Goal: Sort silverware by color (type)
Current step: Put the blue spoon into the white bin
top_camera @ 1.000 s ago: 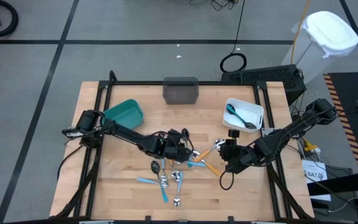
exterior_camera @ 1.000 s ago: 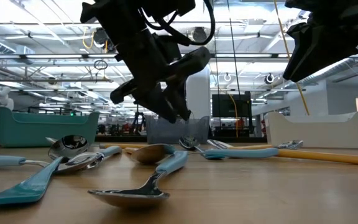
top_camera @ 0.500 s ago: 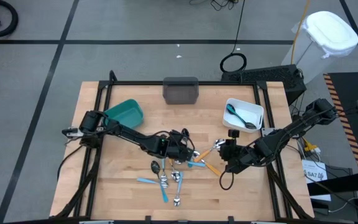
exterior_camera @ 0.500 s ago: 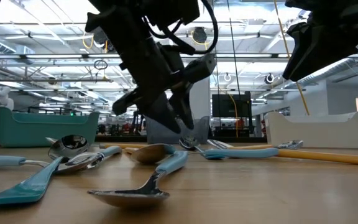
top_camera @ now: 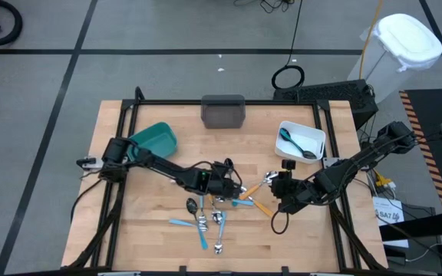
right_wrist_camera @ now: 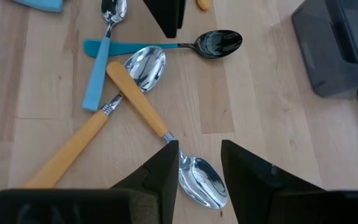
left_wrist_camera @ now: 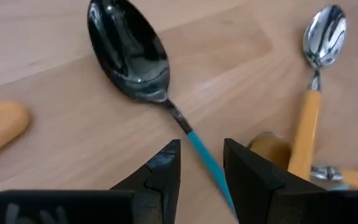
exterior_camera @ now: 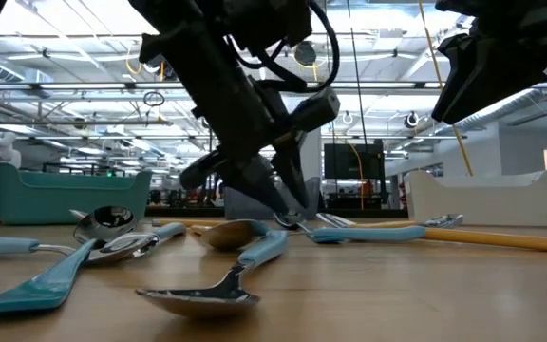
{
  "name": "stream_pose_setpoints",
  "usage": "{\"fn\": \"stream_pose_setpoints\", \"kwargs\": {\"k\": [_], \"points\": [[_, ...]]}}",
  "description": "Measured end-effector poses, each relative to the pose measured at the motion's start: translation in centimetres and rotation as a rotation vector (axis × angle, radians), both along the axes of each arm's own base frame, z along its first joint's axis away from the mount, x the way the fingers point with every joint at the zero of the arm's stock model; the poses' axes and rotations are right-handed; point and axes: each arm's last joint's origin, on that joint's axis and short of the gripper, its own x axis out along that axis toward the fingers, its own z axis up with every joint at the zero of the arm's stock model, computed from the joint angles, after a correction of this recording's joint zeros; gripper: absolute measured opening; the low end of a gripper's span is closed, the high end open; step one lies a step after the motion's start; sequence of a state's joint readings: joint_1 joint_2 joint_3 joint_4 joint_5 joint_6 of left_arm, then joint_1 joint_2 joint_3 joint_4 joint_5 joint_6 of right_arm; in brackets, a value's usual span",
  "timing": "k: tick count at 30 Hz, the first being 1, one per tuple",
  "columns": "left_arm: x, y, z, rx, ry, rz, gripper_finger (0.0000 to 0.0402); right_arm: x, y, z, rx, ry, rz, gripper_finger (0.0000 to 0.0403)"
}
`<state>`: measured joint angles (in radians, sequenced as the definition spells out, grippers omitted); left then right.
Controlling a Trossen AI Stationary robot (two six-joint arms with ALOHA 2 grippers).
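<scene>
Several spoons lie loose at the table's middle (top_camera: 213, 218), with blue or orange handles. A black-headed spoon (left_wrist_camera: 129, 56) with a thin blue handle (left_wrist_camera: 197, 146) lies flat on the wood. My left gripper (left_wrist_camera: 201, 146) is low over it, open, one finger on either side of the handle just behind the head, touching nothing that I can see. From the right wrist, that spoon (right_wrist_camera: 219, 42) and one left finger show. My right gripper (right_wrist_camera: 197, 149) hangs open above the bowl of an orange-handled silver spoon (right_wrist_camera: 201, 183), well clear of it (exterior_camera: 482, 66).
A teal bin (top_camera: 153, 138) stands at the back left and a grey bin (top_camera: 223, 112) at the back middle. A white bin (top_camera: 301, 140) at the back right holds a black spoon. One more orange-handled spoon crosses the one under the right gripper.
My left gripper has sunk toward the table and gone a little toward its right edge, rolling somewhat, and now stands over the black spoon's handle. Its fingers keep the same gap. The spoons lie as before.
</scene>
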<state>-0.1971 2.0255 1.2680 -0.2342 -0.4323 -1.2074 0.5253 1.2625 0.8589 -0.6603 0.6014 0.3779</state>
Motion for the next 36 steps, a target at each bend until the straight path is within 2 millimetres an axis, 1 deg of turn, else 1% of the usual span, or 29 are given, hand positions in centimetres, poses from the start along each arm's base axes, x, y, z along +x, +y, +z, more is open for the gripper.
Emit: {"fn": "stream_pose_setpoints", "kwargs": {"k": [5, 12, 16, 21, 24, 26, 29, 33, 36], "points": [[0.1, 0.5, -0.3, -0.007, 0.008, 0.007, 0.012, 0.0, 0.0, 0.0, -0.001, 0.001, 0.0, 0.0114], [0.3, 1.2, -1.3, -0.019, 0.038, 0.017, 0.012, 0.0, 0.0, 0.0, -0.001, 0.001, 0.0, 0.0114], [0.5, 1.5, -1.8, -0.01, 0.046, 0.003, 0.012, 0.0, 0.0, 0.0, -0.004, -0.001, -0.001, 0.0114], [0.7, 2.6, -1.8, -0.019, 0.074, -0.051, 0.012, 0.0, 0.0, 0.0, -0.006, -0.003, -0.004, 0.0114], [0.9, 3.3, -1.7, 0.019, 0.09, -0.107, 0.012, 0.0, 0.0, 0.0, -0.006, -0.004, -0.005, 0.0114], [1.2, 3.8, -1.4, 0.046, 0.117, -0.176, 0.012, 0.0, 0.0, 0.0, -0.005, -0.005, -0.005, 0.0114], [1.6, 4.0, -1.1, 0.119, 0.147, -0.271, 0.012, 0.0, 0.0, 0.0, -0.005, -0.006, -0.004, 0.0114], [1.8, 4.0, -0.7, 0.157, 0.144, -0.282, 0.012, 0.0, 0.0, 0.0, -0.005, -0.005, -0.004, 0.0114], [1.9, 4.2, -1.2, 0.2, 0.163, -0.25, 0.012, 0.0, 0.0, 0.0, -0.004, -0.006, -0.006, 0.0114]]}}
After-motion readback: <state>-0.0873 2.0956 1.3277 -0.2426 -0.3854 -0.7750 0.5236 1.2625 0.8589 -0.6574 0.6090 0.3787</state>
